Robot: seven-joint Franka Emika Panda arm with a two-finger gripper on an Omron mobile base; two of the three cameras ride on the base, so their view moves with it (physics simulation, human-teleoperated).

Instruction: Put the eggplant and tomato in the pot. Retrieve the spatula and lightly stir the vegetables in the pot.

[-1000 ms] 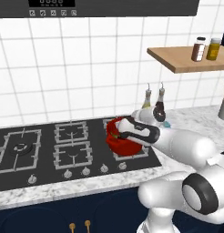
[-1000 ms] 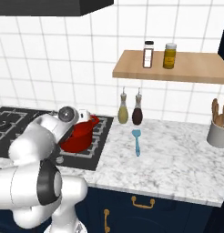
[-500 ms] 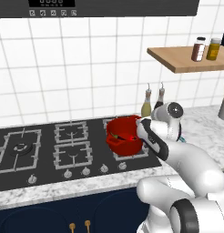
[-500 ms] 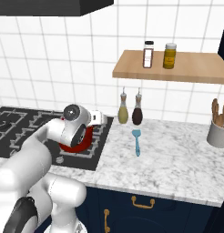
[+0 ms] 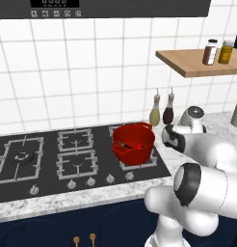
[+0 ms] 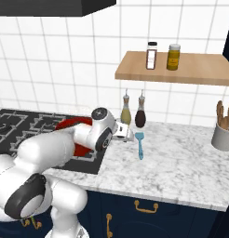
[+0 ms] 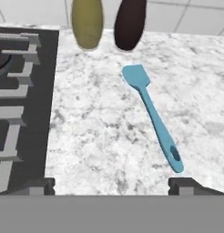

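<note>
On the left stands the hob [image 5: 67, 157], dark, with its burners; on its right front burner sits the pot [image 5: 134, 144], bright red, and inside it I see something dark and something red, which I take for the vegetables, though they are too small to name surely; so I judge that the first part of the task is done and the step in hand is to fetch the spatula.

More to the right, on the marble counter [image 6: 181, 162], the gripper [image 6: 128, 132] hangs just beside the edge of the hob, with its jaws wide apart and nothing between them; in the hand view the two finger tips [image 7: 183, 184] stand far from each other at the bottom.

The spatula [image 7: 151, 113] lies flat on the counter, near the gripper and a little to its right; its blade points to the far side, toward the two oil bottles [image 6: 133, 110] at the wall, and its slim handle comes toward the near side, a bit slanted.

To do this well, I think the hand should move a little right, so that the handle lies between the jaws; then turn to cross the slanted handle squarely; then go down low, because the handle is thin and flat on the stone; it should keep away from the bottles.
</note>
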